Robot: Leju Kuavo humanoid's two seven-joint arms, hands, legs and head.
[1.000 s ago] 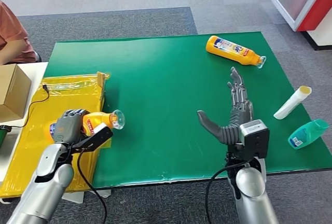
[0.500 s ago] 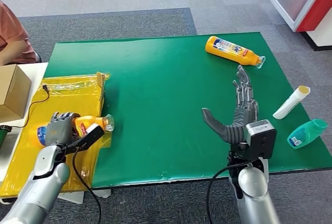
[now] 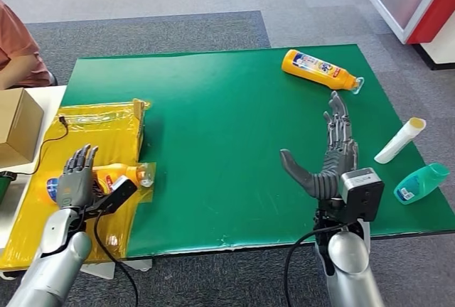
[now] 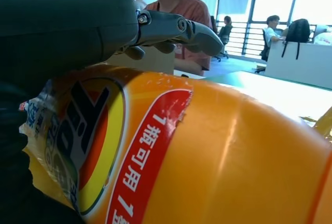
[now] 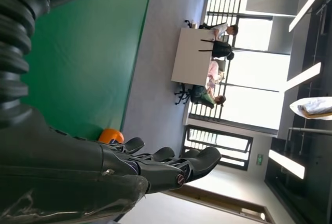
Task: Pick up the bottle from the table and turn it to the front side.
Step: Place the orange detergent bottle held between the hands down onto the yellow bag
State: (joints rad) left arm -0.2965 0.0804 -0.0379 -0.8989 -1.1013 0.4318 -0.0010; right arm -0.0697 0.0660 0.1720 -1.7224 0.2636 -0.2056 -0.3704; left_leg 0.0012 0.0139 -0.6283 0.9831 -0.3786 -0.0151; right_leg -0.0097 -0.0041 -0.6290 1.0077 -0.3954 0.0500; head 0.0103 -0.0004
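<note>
Yellow bag (image 3: 102,133) bears the orange bottle (image 3: 115,174); left hand (image 3: 75,182) spread above, label close at the wrist.

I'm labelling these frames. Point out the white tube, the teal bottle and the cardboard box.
white tube (image 3: 399,141), head view, mid-body
teal bottle (image 3: 422,182), head view, body
cardboard box (image 3: 18,125), head view, top face

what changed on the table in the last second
The left hand lowered its orange bottle onto the yellow bag and let go, fingers now spread. The right hand, open, drifted slightly toward the far bottle. That bottle, the white tube and the green bottle stayed put.
</note>
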